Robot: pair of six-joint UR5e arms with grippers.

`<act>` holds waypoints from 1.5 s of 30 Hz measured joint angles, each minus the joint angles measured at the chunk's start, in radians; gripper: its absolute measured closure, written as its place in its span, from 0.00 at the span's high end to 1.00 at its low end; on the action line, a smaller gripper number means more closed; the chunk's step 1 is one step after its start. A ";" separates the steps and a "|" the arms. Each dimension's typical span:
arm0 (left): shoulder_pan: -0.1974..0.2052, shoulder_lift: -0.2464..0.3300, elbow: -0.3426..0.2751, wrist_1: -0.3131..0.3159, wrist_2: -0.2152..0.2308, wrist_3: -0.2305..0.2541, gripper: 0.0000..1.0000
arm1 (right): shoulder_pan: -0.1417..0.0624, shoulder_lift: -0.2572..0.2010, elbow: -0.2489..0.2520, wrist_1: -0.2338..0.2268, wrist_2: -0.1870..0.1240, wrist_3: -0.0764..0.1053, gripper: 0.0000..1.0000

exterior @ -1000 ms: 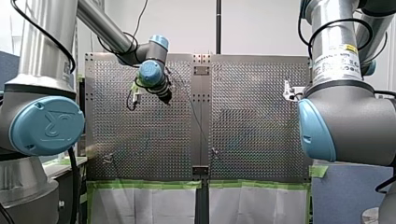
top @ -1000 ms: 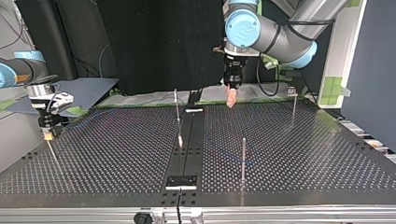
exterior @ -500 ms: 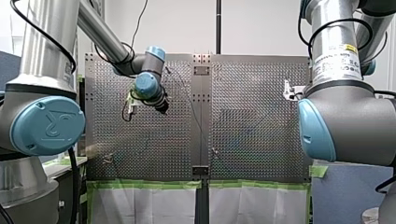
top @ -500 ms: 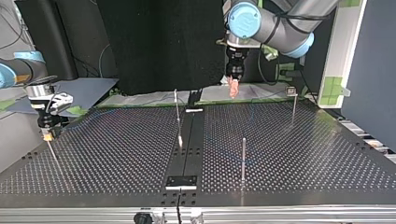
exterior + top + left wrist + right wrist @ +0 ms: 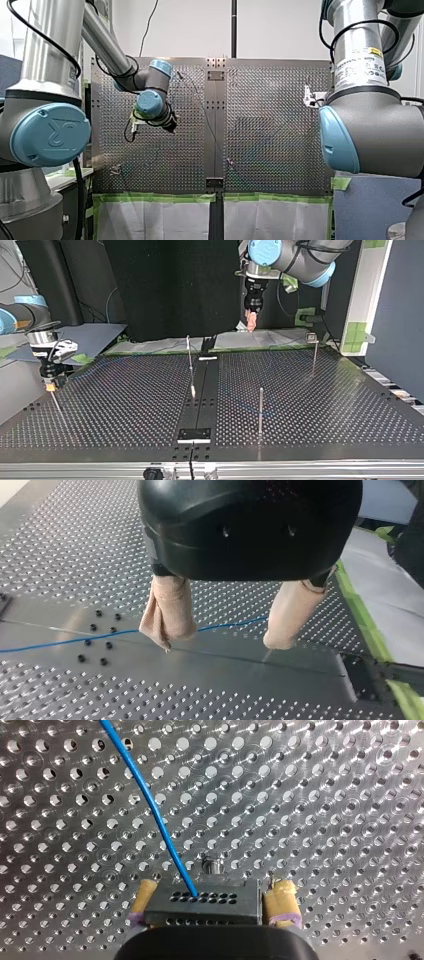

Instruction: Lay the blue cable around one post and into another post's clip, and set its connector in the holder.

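In the right wrist view my right gripper [image 5: 214, 890] has its yellow-padded fingers [image 5: 142, 901] closed on the sides of a black connector block [image 5: 202, 907]. The blue cable [image 5: 150, 805] runs from that block across the perforated plate. In the top view this gripper [image 5: 50, 385] hovers at the plate's left edge. My left gripper [image 5: 222, 640] is open, its beige pads [image 5: 167, 612] empty, well above the blue cable [image 5: 75, 642] lying on the plate. In the top view it [image 5: 251, 322] hangs high over the plate's far edge. A faint stretch of cable [image 5: 245, 407] passes by the near post [image 5: 260, 410].
Two more thin posts stand on the plate, one [image 5: 189, 352] near the dark centre strip [image 5: 202, 390] and one [image 5: 314, 352] at the far right. Green tape [image 5: 357, 607] edges the plate beside my left gripper. A white fitting [image 5: 310, 96] sits near my right arm.
My left gripper has lifted away from the plate, rising in the top view and sliding down and left in the front view. My right gripper has stayed put with the connector.
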 joint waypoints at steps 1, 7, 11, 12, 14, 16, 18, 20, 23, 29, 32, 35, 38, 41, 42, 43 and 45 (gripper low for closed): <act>0.000 0.000 -0.009 0.009 0.006 0.002 1.00 | 0.000 0.000 -0.001 0.000 0.000 0.001 0.92; 0.005 -0.002 -0.061 0.061 0.033 0.005 1.00 | -0.001 0.000 -0.002 0.001 0.000 0.005 0.92; 0.006 -0.003 -0.099 0.099 0.036 0.003 1.00 | -0.001 0.000 -0.004 0.002 0.001 0.008 0.92; 0.006 -0.003 -0.108 0.108 0.035 0.003 1.00 | -0.002 0.000 -0.005 0.003 0.000 0.008 0.92; 0.006 -0.003 -0.130 0.130 0.035 0.002 1.00 | -0.002 0.000 -0.005 0.004 0.001 0.009 0.92; 0.006 -0.004 -0.147 0.147 0.035 0.002 1.00 | -0.002 0.000 -0.005 0.005 0.001 0.010 0.92; 0.007 -0.004 -0.167 0.167 0.034 0.002 1.00 | -0.002 0.000 -0.006 0.005 0.002 0.010 0.92; 0.007 -0.004 -0.186 0.186 0.033 0.001 1.00 | -0.001 0.000 -0.008 0.012 0.002 0.010 0.92; 0.007 -0.005 -0.215 0.215 0.032 0.000 1.00 | -0.001 0.000 -0.010 0.018 0.002 0.011 0.92; 0.007 -0.005 -0.272 0.272 0.031 0.000 1.00 | -0.002 0.003 -0.011 0.060 0.003 0.010 0.92; 0.008 -0.005 -0.300 0.300 0.031 0.000 1.00 | -0.002 0.004 -0.010 0.060 0.003 0.010 0.92; 0.009 -0.005 -0.317 0.328 0.030 0.000 1.00 | -0.002 0.004 -0.010 0.061 0.003 0.010 0.92; 0.011 -0.007 -0.322 0.356 0.030 -0.001 1.00 | -0.002 0.004 -0.010 0.060 0.003 0.010 0.92; 0.012 -0.012 -0.323 0.385 0.030 -0.001 1.00 | -0.002 0.004 -0.010 0.060 0.003 0.010 0.92; 0.012 -0.015 -0.324 0.392 0.030 -0.001 1.00 | -0.002 0.004 -0.010 0.060 0.003 0.010 0.92; 0.012 -0.018 -0.324 0.400 0.030 -0.001 1.00 | -0.002 0.004 -0.010 0.060 0.003 0.010 0.92; 0.012 -0.030 -0.324 0.418 0.030 0.001 1.00 | -0.002 0.004 -0.010 0.060 0.003 0.010 0.92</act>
